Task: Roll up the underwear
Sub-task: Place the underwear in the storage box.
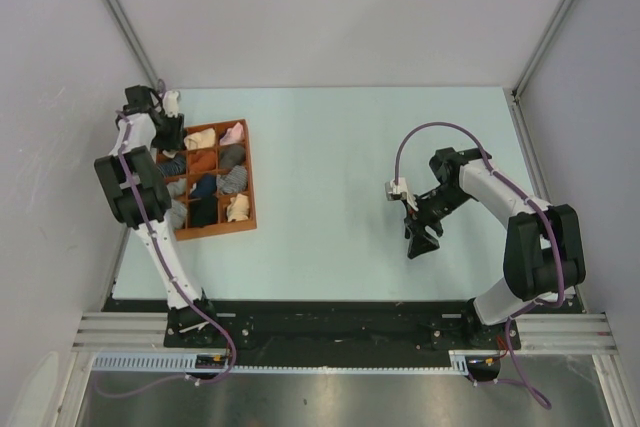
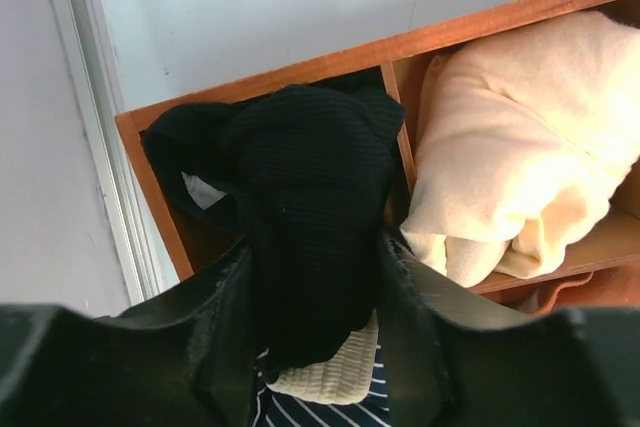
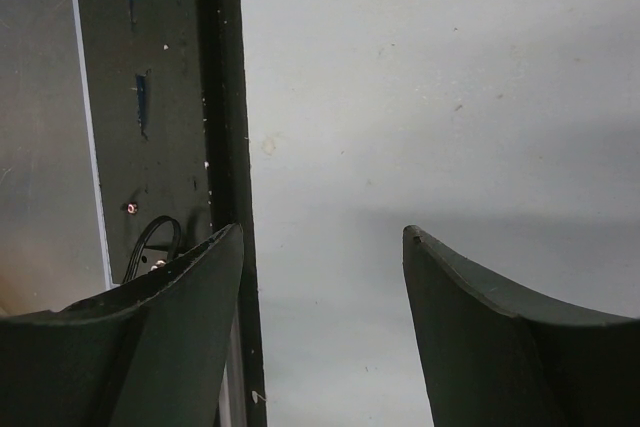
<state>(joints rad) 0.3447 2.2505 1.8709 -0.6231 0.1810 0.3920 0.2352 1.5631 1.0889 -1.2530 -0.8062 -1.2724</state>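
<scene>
The underwear (image 2: 310,177), a rolled black bundle, sits in the tray's (image 2: 300,65) corner compartment beside a cream bundle (image 2: 520,147). Its long axis runs from the corner wall back into the left claw (image 2: 315,243). The fingers touch both of its sides; I cannot tell if they pinch it. The right claw (image 3: 320,237) is spread over the desk (image 3: 450,97), well away from the tray.

blk ribbed cloth underwear (image 2: 310,197), smooth wood tray (image 2: 470,32), matt table (image 1: 330,147)
</scene>
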